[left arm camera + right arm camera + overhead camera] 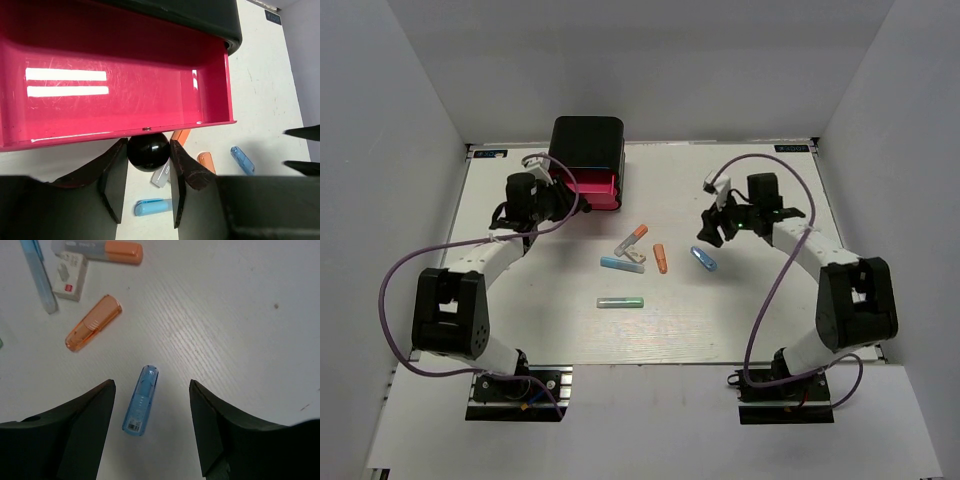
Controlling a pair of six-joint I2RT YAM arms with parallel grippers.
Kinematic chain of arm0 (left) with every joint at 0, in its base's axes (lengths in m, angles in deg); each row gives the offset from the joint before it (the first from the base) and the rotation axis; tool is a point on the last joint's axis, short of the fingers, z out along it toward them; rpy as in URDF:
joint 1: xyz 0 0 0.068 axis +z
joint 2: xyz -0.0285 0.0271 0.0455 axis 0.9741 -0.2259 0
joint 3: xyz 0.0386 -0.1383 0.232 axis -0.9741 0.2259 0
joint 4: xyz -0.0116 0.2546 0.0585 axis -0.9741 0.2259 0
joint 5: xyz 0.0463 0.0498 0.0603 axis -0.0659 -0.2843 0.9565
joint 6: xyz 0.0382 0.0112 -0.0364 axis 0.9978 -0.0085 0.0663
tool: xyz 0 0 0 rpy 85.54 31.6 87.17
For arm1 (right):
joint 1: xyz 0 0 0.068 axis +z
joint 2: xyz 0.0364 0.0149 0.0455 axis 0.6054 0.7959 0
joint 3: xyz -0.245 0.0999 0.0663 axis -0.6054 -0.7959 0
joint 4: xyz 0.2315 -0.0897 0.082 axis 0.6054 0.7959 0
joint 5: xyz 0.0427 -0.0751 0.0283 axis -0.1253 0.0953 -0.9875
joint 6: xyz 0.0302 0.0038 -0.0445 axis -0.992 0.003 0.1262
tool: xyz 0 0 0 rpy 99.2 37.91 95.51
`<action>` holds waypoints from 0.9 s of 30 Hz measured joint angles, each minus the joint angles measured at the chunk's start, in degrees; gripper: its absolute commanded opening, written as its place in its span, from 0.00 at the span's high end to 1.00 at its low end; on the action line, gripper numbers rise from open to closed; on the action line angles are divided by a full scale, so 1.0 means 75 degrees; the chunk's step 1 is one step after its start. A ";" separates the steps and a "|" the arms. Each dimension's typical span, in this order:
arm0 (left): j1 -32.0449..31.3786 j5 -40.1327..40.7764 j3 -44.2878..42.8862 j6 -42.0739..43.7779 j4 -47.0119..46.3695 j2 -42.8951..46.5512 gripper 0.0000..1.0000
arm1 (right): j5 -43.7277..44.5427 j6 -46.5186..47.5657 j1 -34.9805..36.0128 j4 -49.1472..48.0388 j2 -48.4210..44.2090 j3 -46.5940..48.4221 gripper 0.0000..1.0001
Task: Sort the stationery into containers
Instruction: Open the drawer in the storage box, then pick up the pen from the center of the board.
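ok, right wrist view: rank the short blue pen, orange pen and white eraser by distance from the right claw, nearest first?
1. Short blue pen: lying right between the open fingers of the right claw.
2. Orange pen: up and to the left of the blue one.
3. White eraser: farther up-left, beside the long light blue pen.

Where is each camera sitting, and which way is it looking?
Top camera: high behind the arms, looking down on the table; the left arm and right arm show.
Left wrist camera: on the left arm, facing the left fingers, around the black knob of the open pink drawer.
Right wrist camera: on the right arm, looking down between the open right fingers at the blue pen.
Shared: top and right wrist views both show that pen.
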 measured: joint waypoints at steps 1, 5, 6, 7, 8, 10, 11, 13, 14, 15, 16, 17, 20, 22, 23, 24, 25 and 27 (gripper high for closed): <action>0.0000 0.0000 0.0009 0.0000 0.0017 0.0023 0.48 | 0.0262 -0.0073 0.0149 0.0003 0.0178 0.0000 0.33; 0.0000 0.0012 0.0251 0.0082 0.0131 0.0248 0.37 | 0.1314 -0.0338 0.0664 0.0125 0.0918 0.0003 0.33; 0.0000 0.0023 0.0350 0.0096 0.0204 0.0341 0.33 | 0.1524 -0.0370 0.0749 0.0184 0.1035 0.0003 0.33; 0.0000 0.0029 0.0437 0.0128 0.0286 0.0440 0.29 | 0.1749 -0.0396 0.0816 0.0227 0.1105 0.0003 0.33; 0.0000 0.0050 0.0525 0.0181 0.0367 0.0568 0.27 | 0.1970 -0.0423 0.0941 0.0254 0.1192 0.0003 0.33; 0.0000 0.0099 0.0644 0.0236 0.0557 0.0848 0.26 | 0.2366 -0.0490 0.1075 0.0262 0.1253 0.0003 0.33; 0.0000 0.0122 0.0682 0.0283 0.0662 0.1026 0.26 | 0.2544 -0.0525 0.1125 0.0265 0.1265 0.0003 0.35; 0.0000 0.0143 0.0749 0.0361 0.0749 0.1390 0.26 | 0.2897 -0.0571 0.1212 0.0289 0.1268 0.0003 0.35; 0.0000 0.0149 0.0778 0.0393 0.0807 0.1574 0.26 | 0.3066 -0.0586 0.1256 0.0309 0.1268 0.0003 0.35; 0.0000 0.0157 0.0836 0.0417 0.0825 0.1784 0.26 | 0.3209 -0.0595 0.1306 0.0326 0.1271 0.0000 0.36; 0.0000 0.0175 0.0906 0.0434 0.0860 0.1982 0.26 | 0.3334 -0.0597 0.1335 0.0344 0.1279 0.0000 0.36; 0.0000 0.0184 0.0997 0.0449 0.0901 0.2215 0.26 | 0.3462 -0.0606 0.1370 0.0370 0.1297 0.0000 0.38; 0.0000 0.0227 0.1335 0.0455 0.1003 0.2859 0.27 | 0.3719 -0.0606 0.1466 0.0472 0.1335 -0.0020 0.44; 0.0000 0.0265 0.1577 0.0449 0.1160 0.3246 0.27 | 0.3783 -0.0597 0.1524 0.0498 0.1338 -0.0117 0.49; 0.0000 0.0280 0.1702 0.0449 0.1241 0.3433 0.27 | 0.3791 -0.0589 0.1562 0.0560 0.1338 -0.0184 0.50; 0.0000 0.0294 0.1833 0.0449 0.1314 0.3614 0.27 | 0.3771 -0.0586 0.1585 0.0571 0.1329 -0.0242 0.52; 0.0000 0.0306 0.1941 0.0443 0.1399 0.3777 0.27 | 0.3774 -0.0586 0.1612 0.0595 0.1303 -0.0262 0.57; 0.0000 0.0344 0.2154 0.0402 0.1629 0.4124 0.26 | 0.3672 -0.0539 0.1626 0.0650 0.1300 -0.0265 0.63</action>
